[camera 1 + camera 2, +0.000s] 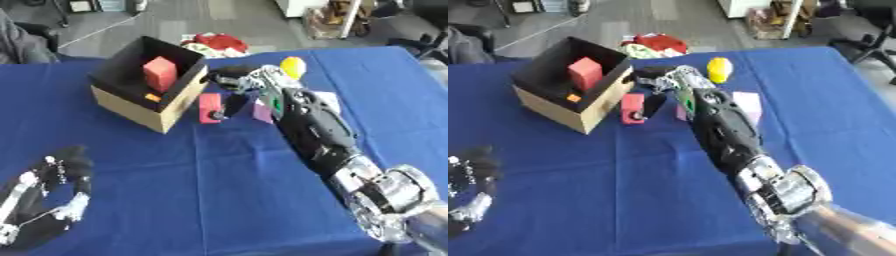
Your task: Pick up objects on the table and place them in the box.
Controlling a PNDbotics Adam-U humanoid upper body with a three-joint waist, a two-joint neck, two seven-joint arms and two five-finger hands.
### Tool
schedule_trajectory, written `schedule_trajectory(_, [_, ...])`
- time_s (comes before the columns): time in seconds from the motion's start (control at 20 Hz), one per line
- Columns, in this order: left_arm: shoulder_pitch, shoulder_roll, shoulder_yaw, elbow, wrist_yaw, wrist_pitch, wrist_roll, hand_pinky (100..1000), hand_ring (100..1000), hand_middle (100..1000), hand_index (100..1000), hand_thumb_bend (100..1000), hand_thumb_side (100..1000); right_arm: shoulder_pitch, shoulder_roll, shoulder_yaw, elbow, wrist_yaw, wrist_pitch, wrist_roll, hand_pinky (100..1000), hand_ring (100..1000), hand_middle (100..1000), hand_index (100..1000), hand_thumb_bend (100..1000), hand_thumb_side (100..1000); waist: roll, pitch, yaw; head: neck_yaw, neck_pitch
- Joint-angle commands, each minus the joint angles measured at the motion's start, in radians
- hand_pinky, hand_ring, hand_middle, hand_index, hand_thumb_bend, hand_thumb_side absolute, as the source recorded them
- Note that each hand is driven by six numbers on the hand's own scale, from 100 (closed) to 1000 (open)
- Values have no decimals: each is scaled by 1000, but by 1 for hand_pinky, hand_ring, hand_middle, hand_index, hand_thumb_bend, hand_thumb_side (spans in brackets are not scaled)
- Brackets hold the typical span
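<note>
The blue table [210, 200] fills nearly the whole scene, running askew under the camera. Across it stretches the right arm [319, 132], black and silver, reaching up from the lower right toward the far middle. Next biggest, the box [149, 107], black inside with tan cardboard walls, sits at the far left of the table, open on top, and a red block [160, 73] stands inside it with a small orange piece [152, 97] low against the inner wall. The right hand [658, 77] is just beside the box's near right corner, fingers spread open toward the box. Directly below that hand, a red upright block [632, 108] stands on the cloth, close to the box wall. Down in the lower left corner rests the left hand [48, 192], fingers relaxed and apart, holding nothing. A yellow object [719, 69] sits beyond the arm, a pale pink block stands on the arm's right, and a small purple piece [262, 112] peeks out beside the wrist.
</note>
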State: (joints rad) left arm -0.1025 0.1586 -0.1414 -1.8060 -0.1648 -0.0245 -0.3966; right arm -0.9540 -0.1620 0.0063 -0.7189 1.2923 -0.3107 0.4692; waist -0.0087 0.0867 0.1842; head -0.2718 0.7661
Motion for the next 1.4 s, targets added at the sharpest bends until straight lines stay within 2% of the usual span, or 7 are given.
schedule_trajectory(0.05, [-7,9,5,-16,2,-1,0,733,656,660,868,100,150,-19,-5,-11,0,69,20,-18,938,915,913,1000,414,378,11,-6,0,-3,4])
schedule_trajectory(0.3, [-7,8,6,-16,0,-1,0,733,655,660,868,100,152,-16,-4,-24,2,118,45,-91,873,782,616,879,294,204,11,-7,0,-2,4])
schedule_trajectory(0.45, [-6,8,6,-17,0,0,1,733,655,660,868,100,153,-15,-6,-31,-23,89,49,-145,854,742,530,841,209,104,12,-8,-1,-1,4])
schedule_trajectory(0.75, [-5,9,5,-17,0,0,0,733,655,660,868,100,153,-44,-25,-28,-120,-15,54,-197,847,717,504,841,145,100,10,-10,1,-3,4])
schedule_trajectory(1.0, [-5,8,3,-16,1,0,-2,733,655,660,868,100,153,-96,-33,-56,-171,-77,113,-231,834,683,485,837,113,100,10,-12,10,-6,4])
schedule_trajectory(1.2, [-6,5,-3,-16,3,-1,-7,733,655,659,868,100,154,-133,-8,-57,-124,-40,174,-302,834,690,523,857,139,100,11,-13,25,-17,4])
schedule_trajectory(1.4, [-8,1,-8,-16,7,-1,-14,733,654,659,867,100,154,-134,36,-50,-67,22,193,-337,834,702,559,875,156,100,16,-12,47,-28,4])
